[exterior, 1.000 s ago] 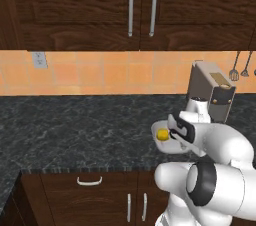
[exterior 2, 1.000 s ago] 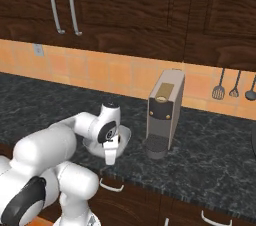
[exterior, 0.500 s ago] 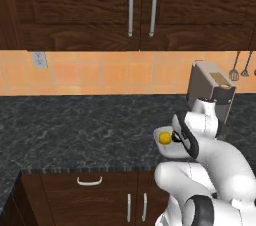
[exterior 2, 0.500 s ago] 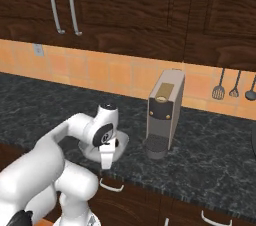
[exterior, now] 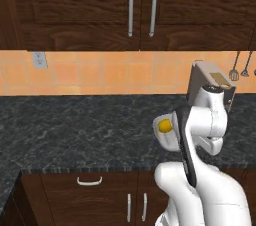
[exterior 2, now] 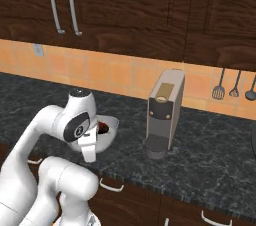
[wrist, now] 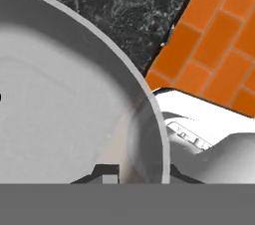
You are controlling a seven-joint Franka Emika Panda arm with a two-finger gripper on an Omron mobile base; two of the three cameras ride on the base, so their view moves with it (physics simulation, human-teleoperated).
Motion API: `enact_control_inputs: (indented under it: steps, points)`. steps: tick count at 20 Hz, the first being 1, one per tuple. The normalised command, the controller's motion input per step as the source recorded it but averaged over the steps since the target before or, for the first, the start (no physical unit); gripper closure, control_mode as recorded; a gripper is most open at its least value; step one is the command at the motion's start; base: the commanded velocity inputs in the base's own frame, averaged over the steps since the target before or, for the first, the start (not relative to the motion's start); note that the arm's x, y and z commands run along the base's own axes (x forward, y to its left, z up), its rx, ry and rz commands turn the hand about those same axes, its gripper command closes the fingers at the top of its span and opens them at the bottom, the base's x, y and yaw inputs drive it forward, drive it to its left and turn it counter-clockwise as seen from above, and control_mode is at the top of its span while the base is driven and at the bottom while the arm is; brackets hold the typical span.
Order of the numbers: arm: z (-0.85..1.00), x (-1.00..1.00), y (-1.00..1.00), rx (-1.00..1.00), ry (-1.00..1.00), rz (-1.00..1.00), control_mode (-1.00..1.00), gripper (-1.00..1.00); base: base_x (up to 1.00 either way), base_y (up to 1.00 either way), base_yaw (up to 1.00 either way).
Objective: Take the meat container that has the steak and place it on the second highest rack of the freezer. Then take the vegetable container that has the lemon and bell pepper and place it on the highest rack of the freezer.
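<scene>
While the white arm is bending low over the dark counter [exterior: 75, 130], the vegetable container [exterior 2: 106, 131] is sitting near the front edge of that counter, right under the arm's hand. It is a pale, round-cornered bowl with thick walls. In the left base view the lemon [exterior: 164, 126] is showing as a bright yellow ball inside the bowl, close to its far left wall. In the right base view a small dark red thing is peeking out of the bowl beside the arm, and that is the bell pepper [exterior 2: 102, 129].

The hand [wrist: 135, 171] is reaching down at the rim of the bowl. In the hand view the curved rim is running between the two dark finger tips, one tip inside the bowl and one outside it. The fingers are looking closed on the thick wall, so the hand is gripping the vegetable container. I cannot tell if the bowl is lifting off the counter or resting on it.

A tall grey coffee machine [exterior 2: 163, 112] is standing on the counter to the right of the bowl, apart from it. Orange tiles [exterior: 100, 72] are covering the wall behind. Dark wooden cabinets [exterior: 140, 5] with long grey handles are hanging above. Some kitchen spoons [exterior 2: 235, 86] are hanging on the tiles far to the right.
</scene>
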Motion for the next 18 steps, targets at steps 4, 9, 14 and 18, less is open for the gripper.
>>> enact_control_inputs:
  steps: [4,9,14,18]
  points:
    - [0.76,-0.96,0.10,-0.06,-0.20,0.00,-1.00,1.00,0.00,0.00,0.00]
    - [0.59,-1.00,0.00,-0.01,-0.14,0.02,-1.00,1.00,0.00,0.00,0.00]
    - [0.13,-0.45,0.02,-0.03,0.00,0.02,-1.00,1.00,0.00,0.00,0.00]
    - [0.00,-0.18,0.00,0.02,-0.25,0.00,-1.00,1.00,0.00,0.00,0.00]
